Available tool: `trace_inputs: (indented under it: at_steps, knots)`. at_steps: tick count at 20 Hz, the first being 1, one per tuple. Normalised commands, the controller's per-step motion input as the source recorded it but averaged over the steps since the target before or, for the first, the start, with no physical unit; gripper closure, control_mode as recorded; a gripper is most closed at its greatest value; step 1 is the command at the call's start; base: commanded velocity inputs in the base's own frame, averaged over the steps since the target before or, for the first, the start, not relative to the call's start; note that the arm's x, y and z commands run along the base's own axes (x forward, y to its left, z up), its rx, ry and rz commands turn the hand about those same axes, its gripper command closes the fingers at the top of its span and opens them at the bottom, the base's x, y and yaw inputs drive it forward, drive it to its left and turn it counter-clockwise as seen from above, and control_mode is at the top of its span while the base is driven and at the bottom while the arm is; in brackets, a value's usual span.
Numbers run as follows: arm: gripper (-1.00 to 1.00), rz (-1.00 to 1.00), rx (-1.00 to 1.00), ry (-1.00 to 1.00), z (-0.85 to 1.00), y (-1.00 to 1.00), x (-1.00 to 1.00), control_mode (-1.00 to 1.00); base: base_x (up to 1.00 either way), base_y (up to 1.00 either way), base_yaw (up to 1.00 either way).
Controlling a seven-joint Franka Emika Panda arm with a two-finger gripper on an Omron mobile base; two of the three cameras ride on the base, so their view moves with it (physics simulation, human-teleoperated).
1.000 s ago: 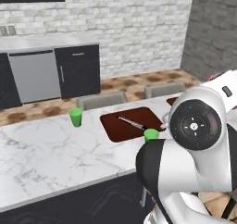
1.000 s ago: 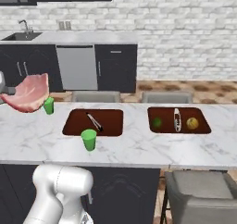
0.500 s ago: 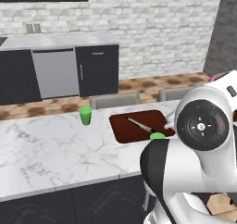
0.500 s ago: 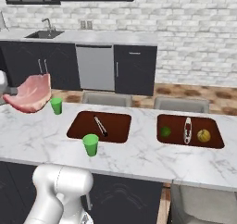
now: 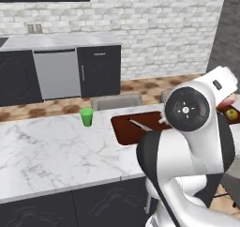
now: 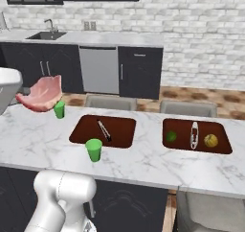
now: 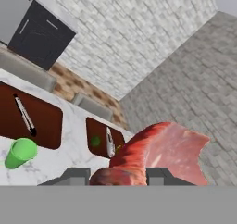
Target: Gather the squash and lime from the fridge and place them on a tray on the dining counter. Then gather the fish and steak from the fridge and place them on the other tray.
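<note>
The pink-red steak hangs in the air over the left end of the dining counter, with my gripper shut on its edge. In the hand view the steak droops between the two dark fingertips of the gripper. A near brown tray holds a thin dark utensil. The far tray holds the lime, the silvery fish and the yellow squash. The fridge is out of view.
One green cup stands in front of the near tray and another green cup stands just below the steak. Grey stools line the counter's far side. Dark cabinets, a dishwasher and a sink run along the back wall.
The whole picture shifted to the right a second ago as the base moved, then nearly settled. The steak stays in my grip at the same place relative to the arm.
</note>
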Motion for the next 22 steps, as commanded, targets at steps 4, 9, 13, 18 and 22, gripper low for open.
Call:
trace_inputs:
  at_steps: [4,9,13,18,22]
  knots:
    - [1.0,0.0,0.0,0.02,-0.52,0.0,0.95,-1.0,0.0,0.0,0.0]
    - [1.0,0.0,0.0,0.04,-0.47,0.08,1.0,-1.0,0.0,0.0,0.0]
    - [1.0,0.0,0.04,0.0,-0.35,0.14,0.91,-1.0,0.0,0.0,0.0]
    - [1.0,0.0,0.07,0.14,-0.34,0.28,0.61,-1.0,0.0,0.0,0.0]
    - [1.0,0.0,0.13,0.2,-0.24,0.26,0.37,-1.0,0.0,0.0,0.0]
